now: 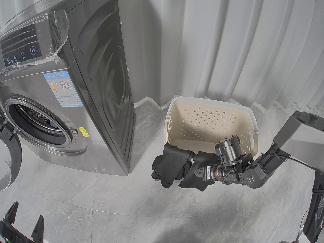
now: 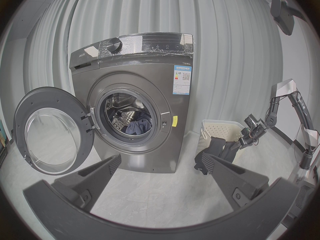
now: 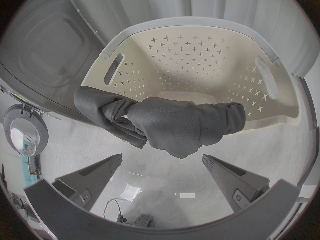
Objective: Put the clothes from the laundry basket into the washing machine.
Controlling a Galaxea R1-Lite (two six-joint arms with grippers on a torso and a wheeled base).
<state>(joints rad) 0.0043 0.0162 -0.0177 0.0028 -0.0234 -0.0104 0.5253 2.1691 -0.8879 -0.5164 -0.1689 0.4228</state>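
Note:
A dark grey garment (image 1: 177, 166) hangs bunched over the near rim of the cream laundry basket (image 1: 209, 102), whose inside looks bare. In the right wrist view the garment (image 3: 166, 124) sits just beyond my right gripper (image 3: 161, 162), which is open with nothing between its fingers. The grey washing machine (image 1: 67, 95) stands left of the basket with its round door (image 2: 50, 130) swung open. A blue cloth (image 2: 138, 127) lies inside the drum. My left gripper (image 1: 26, 216) hovers well above the floor in front of the machine, open and holding nothing.
White curtains (image 1: 236, 34) hang behind the basket and the machine. Bare grey floor tiles (image 1: 118, 193) stretch between the machine's front and the basket. The open door (image 1: 6, 159) juts out at the machine's left side.

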